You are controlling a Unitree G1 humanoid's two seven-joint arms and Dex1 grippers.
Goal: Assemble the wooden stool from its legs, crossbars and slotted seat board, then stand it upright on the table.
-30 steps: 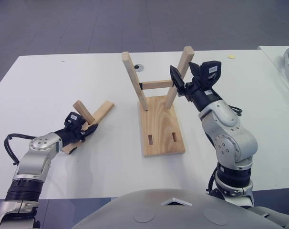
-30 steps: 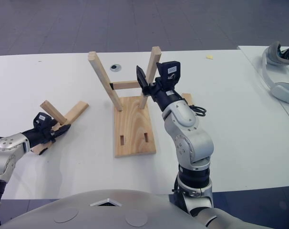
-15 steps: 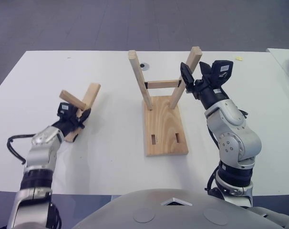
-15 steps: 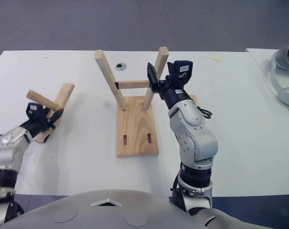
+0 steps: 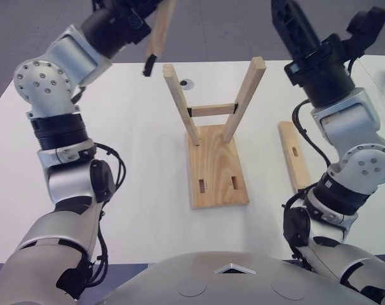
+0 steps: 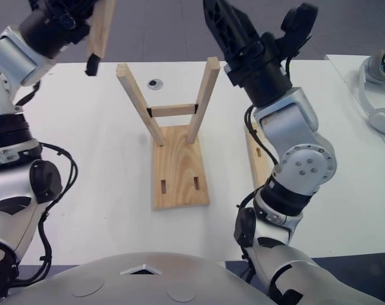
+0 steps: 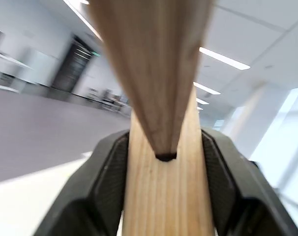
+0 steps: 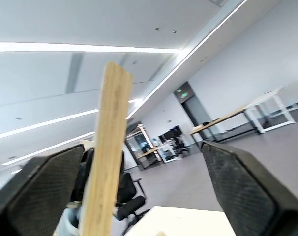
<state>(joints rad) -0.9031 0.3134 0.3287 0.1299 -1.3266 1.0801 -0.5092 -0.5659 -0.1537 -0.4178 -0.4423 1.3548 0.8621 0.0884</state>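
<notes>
Leg (image 5: 159, 30) hangs near-upright, clamped in left gripper (image 7: 163, 145), above counter's (image 5: 129, 159) far left; board's (image 5: 218, 159) empty slots (image 5: 202, 185) lie below, rightward and nearer; right gripper (image 5: 332, 35) gapes, holding nothing, high at far right.

Seat board (image 5: 218, 166) and lifted leg (image 7: 163, 206) — pale bare wood, sanded smooth, grain showing; table (image 5: 126, 159) smooth matt white; pads (image 8: 36, 196) of the right gripper (image 5: 332, 25) — black, finely textured.

1. Just one seat board (image 5: 219, 175), with two empty slots (image 5: 201, 185) in it.
2. Two legs (image 5: 181, 105) (image 5: 243, 101) stuck in the board, one crossbar (image 5: 211, 109) between 'em.
3. One loose leg (image 5: 293, 155) on the table (image 5: 116, 159), two joined wooden pieces (image 5: 159, 32) held up.
</notes>
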